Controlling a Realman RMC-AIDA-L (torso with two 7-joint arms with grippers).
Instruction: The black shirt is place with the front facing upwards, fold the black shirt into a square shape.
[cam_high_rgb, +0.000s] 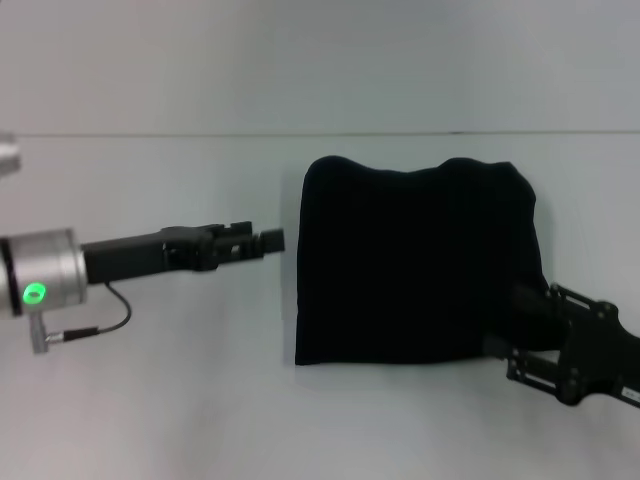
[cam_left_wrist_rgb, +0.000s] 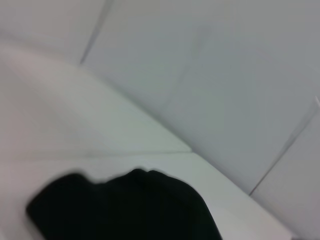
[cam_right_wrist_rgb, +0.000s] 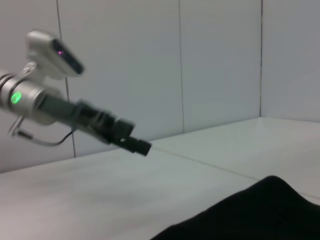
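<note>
- The black shirt (cam_high_rgb: 415, 262) lies folded into a rough square on the white table (cam_high_rgb: 150, 400), right of the table's middle, nearer the far edge than the near one.
- Its far edge is lumpy w/ two soft humps; left and near edges run fairly straight. No letters or label showing, just plain black cloth.
- My left gripper (cam_high_rgb: 272, 240) hangs over bare tabletop just left of the shirt's left edge, apart from it, pointing toward it. Nothing in it; fingertips look close together, narrow.
- Seen from the right wrist, the left gripper (cam_right_wrist_rgb: 141, 146) is up off the table, arm angled down, green light on the wrist.
- My right gripper (cam_high_rgb: 515, 325) is at the shirt's near-right corner, black on black there. It's not pinching cloth; the fingers are wide apart.
- Left wrist cam: the shirt (cam_left_wrist_rgb: 125, 207) w/ its humped edge, table corner and grey wall panels behind.
- Right wrist cam: the shirt (cam_right_wrist_rgb: 255, 212) as a dark mound close up.
</note>
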